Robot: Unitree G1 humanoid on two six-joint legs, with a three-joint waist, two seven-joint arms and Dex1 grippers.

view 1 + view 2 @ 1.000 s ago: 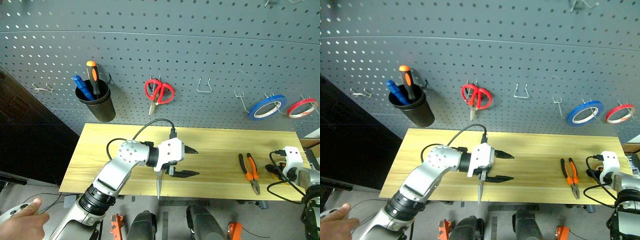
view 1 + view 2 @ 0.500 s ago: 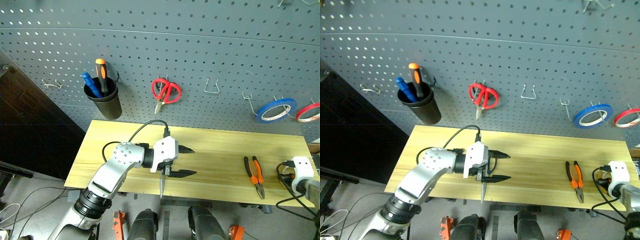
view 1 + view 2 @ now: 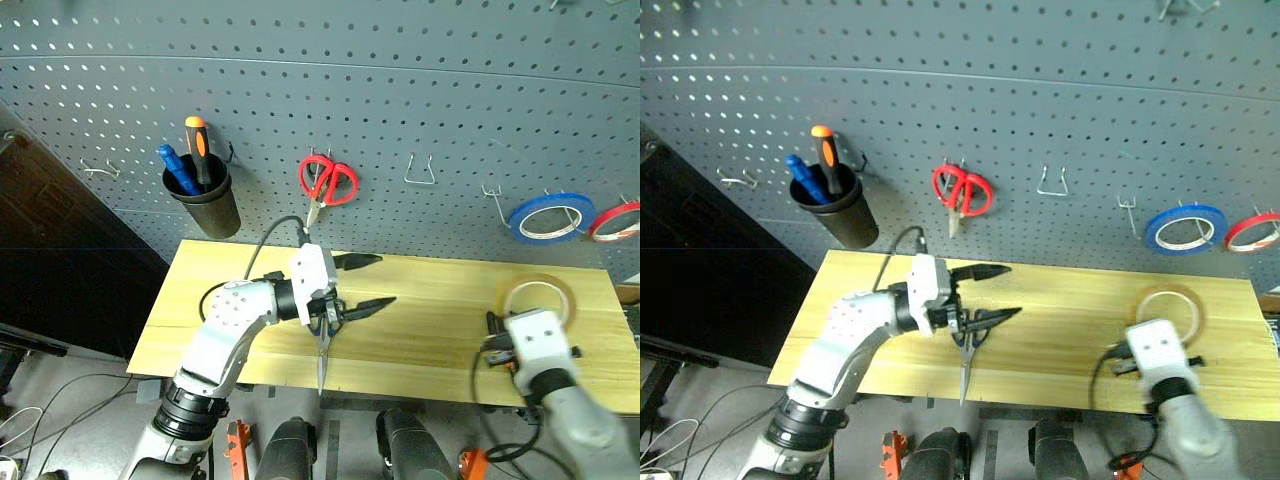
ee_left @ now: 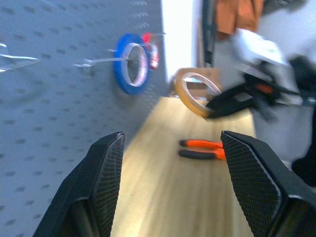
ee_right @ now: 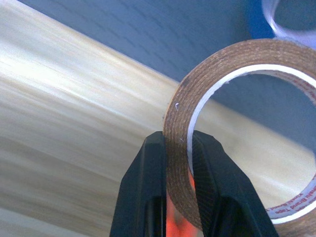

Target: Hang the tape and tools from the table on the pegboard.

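Right gripper (image 5: pixel 170 148) pinching the yellow tape (image 3: pixel 538 297) upright above the table (image 3: pixel 430 330), near the pegboard (image 3: pixel 400 90). Left gripper (image 3: pixel 368 283) spread wide, scissors (image 3: pixel 325 335) lying on the table beneath it. Pliers (image 4: pixel 200 149) flat on the wood.

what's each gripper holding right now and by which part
The right gripper pinches the translucent yellow tape roll across its ring wall, one finger inside, one outside. The left gripper is open; dark-handled scissors lie on the table beneath it, not held.
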